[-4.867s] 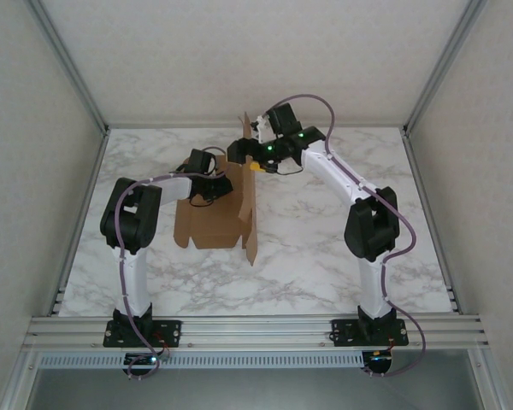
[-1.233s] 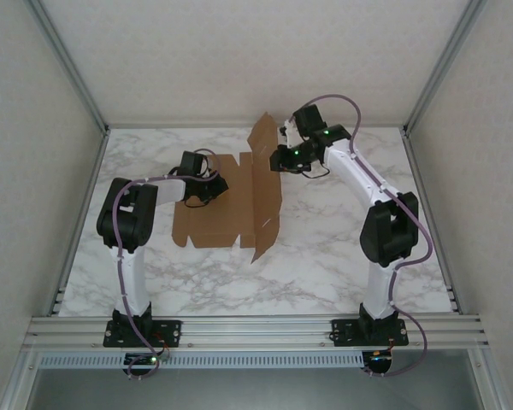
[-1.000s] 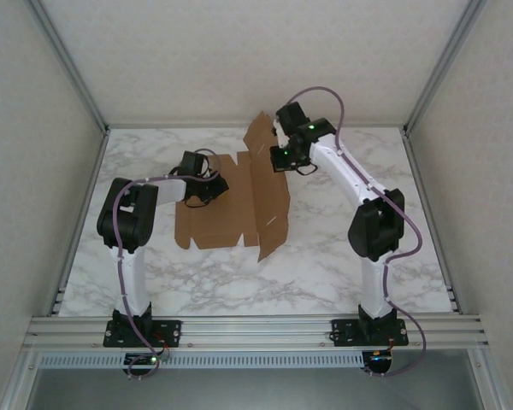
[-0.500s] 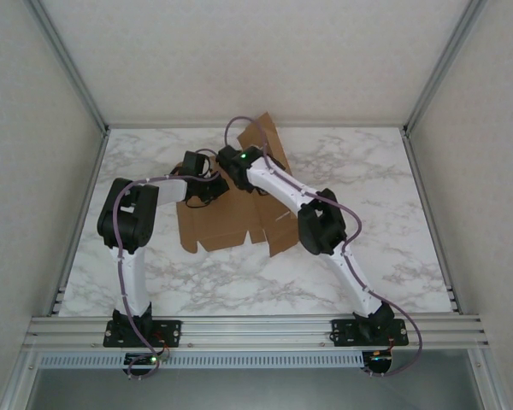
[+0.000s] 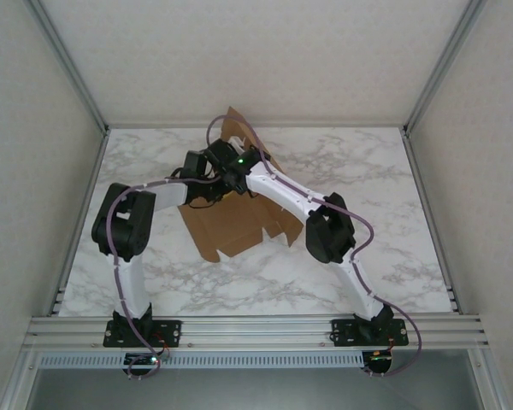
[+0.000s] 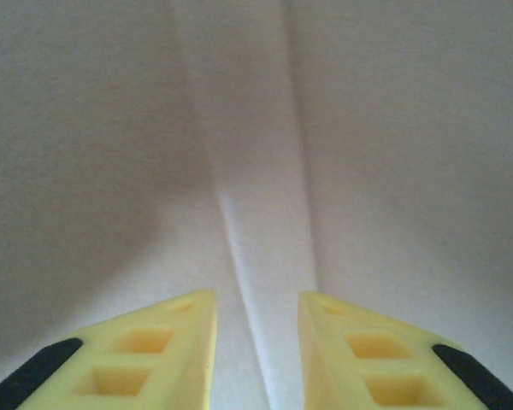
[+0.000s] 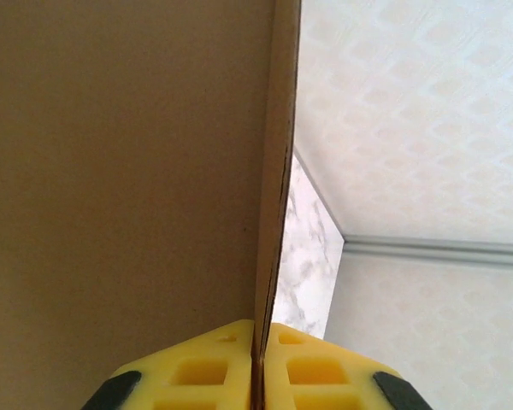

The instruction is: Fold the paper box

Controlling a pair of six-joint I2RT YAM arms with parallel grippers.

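- The right arm has swung in the last second from the upper right of the paper box [image 5: 239,226] across to the upper centre of the top view, next to the left wrist.
- The raised panel has been carried along with it. It was leaning out to the right and now stands tilted over the upper part of the sheet.
- The right end effector [image 7: 258,342] is clenched on the edge of that panel. In the right wrist view, the cardboard edge is pinched between the two yellow fingers.
- The left end effector [image 6: 256,307] was closed a second ago and has been released. Its fingers stand apart with nothing seen between them, facing a pale, blurred surface.
- The paper box lies on the marble surface [image 5: 393,213], left of centre in the top view. It has been turned, so its lower left corner now sits at an angle.
- The fold is judged to be partly made. With the left hold released, the sheet is probably free to slide further while the panel is pressed down.
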